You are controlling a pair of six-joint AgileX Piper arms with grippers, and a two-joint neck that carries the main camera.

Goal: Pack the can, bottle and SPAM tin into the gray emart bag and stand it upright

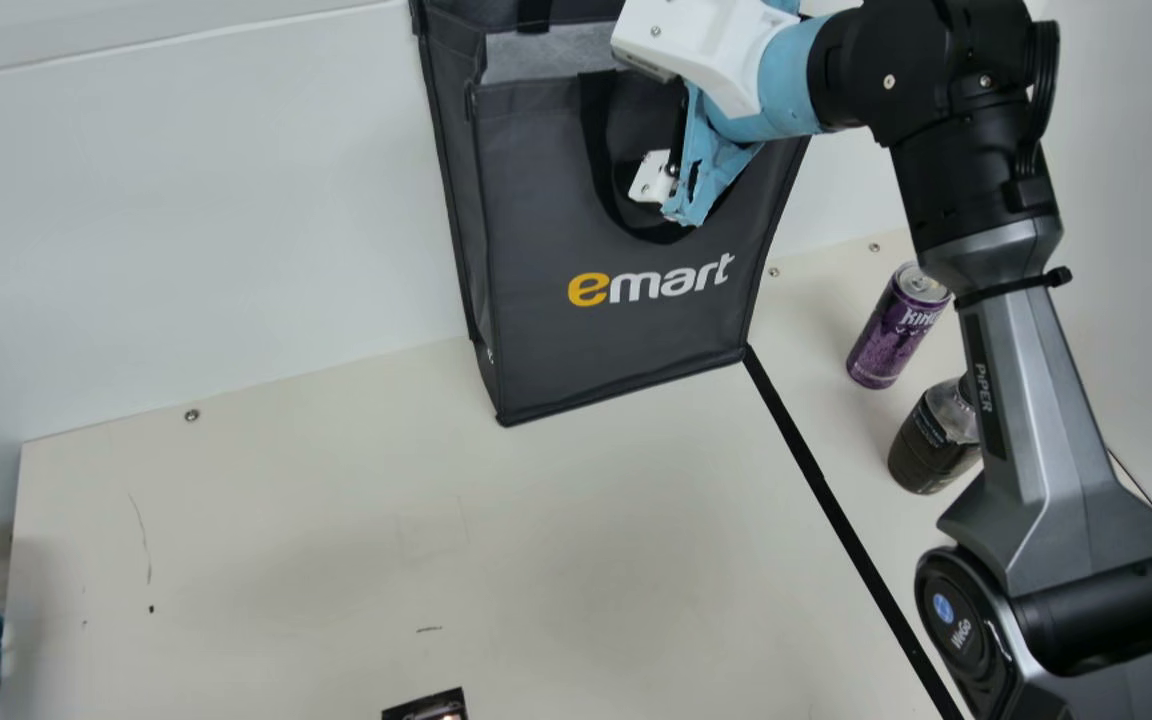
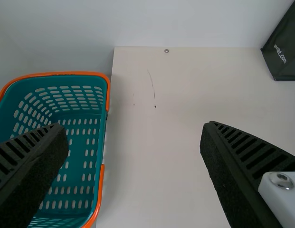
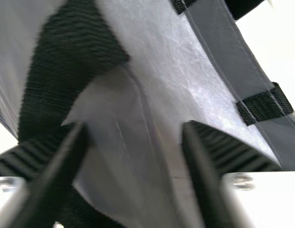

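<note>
Closest, the left gripper (image 2: pixel 135 130) has its fingers spread near the teal basket (image 2: pixel 52 73). A dark printed item (image 1: pixel 426 708) lies on the desk (image 1: pixel 286 560). The gray emart bag (image 1: pixel 626 345) stands upright by the wall (image 1: pixel 186 250); the right gripper's (image 3: pixel 135 130) parted fingers are at its handle (image 1: pixel 598 150), so pulling away could snag the loop and topple it. Outside stand the purple can (image 1: pixel 886 345) and dark bottle (image 1: pixel 921 450), which the forearm (image 1: pixel 1026 340) could clip if lowered.

teal basket (image 2: pixel 57 73) with orange rim sat beside cream table (image 1: pixel 266 560), black strip (image 1: pixel 824 482) ran across it, pale wall (image 1: pixel 186 220) stood behind
</note>
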